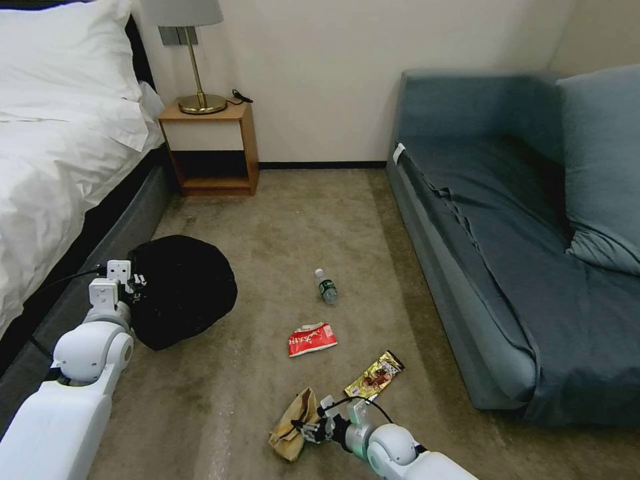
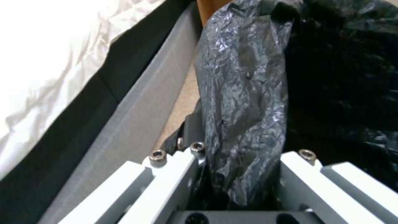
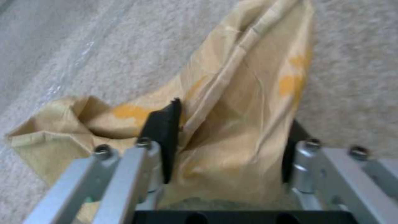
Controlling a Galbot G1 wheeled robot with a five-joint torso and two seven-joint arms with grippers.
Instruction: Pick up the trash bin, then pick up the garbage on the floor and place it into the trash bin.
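Note:
The trash bin [image 1: 183, 293] shows as a round black-bagged shape tipped toward me, close to the bed. My left gripper [image 1: 137, 279] is shut on its rim, with the crinkled black bag [image 2: 244, 93] pinched between the fingers [image 2: 174, 168]. Low at the front, my right gripper [image 1: 305, 428] is closing on the tan paper bag [image 1: 288, 430], and its black pads [image 3: 164, 137] press a fold of the bag [image 3: 236, 93]. On the carpet lie a red-and-white wrapper [image 1: 312, 339], a gold-brown wrapper [image 1: 375, 375] and a small clear bottle [image 1: 326, 287].
A white-sheeted bed [image 1: 53, 153] with a grey base runs along the left. A wooden nightstand [image 1: 213, 147] carrying a brass lamp [image 1: 197, 67] stands against the back wall. A blue-grey sofa [image 1: 507, 253] lines the right side. Open carpet lies between them.

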